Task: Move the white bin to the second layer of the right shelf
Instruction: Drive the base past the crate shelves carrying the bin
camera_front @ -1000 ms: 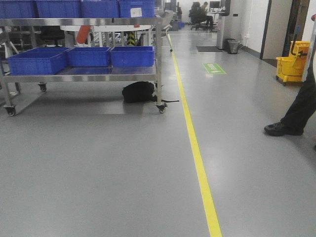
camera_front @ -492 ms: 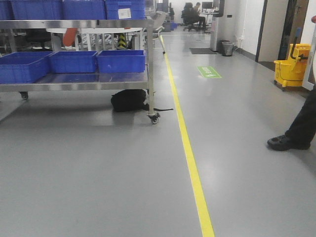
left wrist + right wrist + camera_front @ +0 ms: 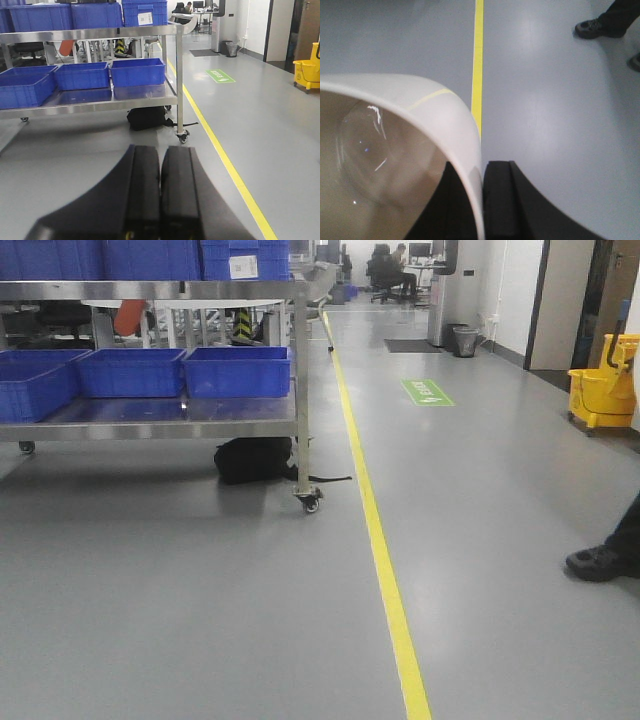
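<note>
Right wrist view: glossy cream-white plastic bin (image 3: 420, 115) fills the lower left. A rounded corner of its rim is seen, with smooth walls. The interior is a shade darker, with small highlights on a rounded base. A pale yellow streak is reflected on the outer wall. The rim wall is clamped between the black right fingers (image 3: 500, 200), 1 outside the bin and 1 inside, in shadow. The bin is held off the ground above grey glossy floor (image 3: 555, 100), its corner overlapping the yellow painted floor line (image 3: 478, 50). A black shoe (image 3: 592, 26) is seen top right.

Left wrist view: black left fingers (image 3: 145, 190) are pressed together, nothing held between them.

Front view: a 2-level stainless-steel wheeled worktop (image 3: 300, 360) is noted at left. 4 blue ribbed plastic crates (image 3: 237, 370) sit on the lower level, and more are seen on top. A black bag (image 3: 252, 460) lies on the floor under it, by the castor. A green floor sign (image 3: 427, 391) lies beyond the line. A yellow mop bucket (image 3: 605, 400) stands far right.
</note>
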### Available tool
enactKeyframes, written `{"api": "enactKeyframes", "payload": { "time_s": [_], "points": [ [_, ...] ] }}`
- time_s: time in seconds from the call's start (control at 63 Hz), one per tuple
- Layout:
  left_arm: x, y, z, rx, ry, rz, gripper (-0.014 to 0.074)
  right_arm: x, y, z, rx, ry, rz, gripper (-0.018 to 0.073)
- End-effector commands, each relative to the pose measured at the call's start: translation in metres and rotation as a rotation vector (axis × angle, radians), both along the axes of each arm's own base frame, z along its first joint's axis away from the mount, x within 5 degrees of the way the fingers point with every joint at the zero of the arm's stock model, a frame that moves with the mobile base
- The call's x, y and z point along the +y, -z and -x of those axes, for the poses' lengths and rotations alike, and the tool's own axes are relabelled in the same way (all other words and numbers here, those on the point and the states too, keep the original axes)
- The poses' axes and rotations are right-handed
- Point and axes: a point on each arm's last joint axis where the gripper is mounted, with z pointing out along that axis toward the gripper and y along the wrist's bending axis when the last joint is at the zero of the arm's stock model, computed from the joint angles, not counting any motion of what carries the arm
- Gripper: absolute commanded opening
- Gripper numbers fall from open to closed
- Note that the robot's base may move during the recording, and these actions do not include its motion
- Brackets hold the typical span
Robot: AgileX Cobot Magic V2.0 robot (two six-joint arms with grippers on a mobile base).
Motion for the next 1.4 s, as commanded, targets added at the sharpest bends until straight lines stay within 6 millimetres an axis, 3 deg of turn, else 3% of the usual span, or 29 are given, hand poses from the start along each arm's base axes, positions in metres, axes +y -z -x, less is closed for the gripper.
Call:
{"api": "enactKeyframes", "payload": {
  "time_s": [0.0, 1.382],
  "points": [
    [0.0002, 0.004, -0.0003, -0.059, -0.001, 0.017, 0.0085, 0.0002, -0.0163, -0.0032, -0.114, -0.004, -0.001, 0.0057],
    [0.0002, 0.004, -0.0003, -0.059, -0.001, 0.017, 0.0085, 0.0002, -0.0163, -0.0031, -0.114, -0.004, -0.001, 0.0057]
  ]
}}
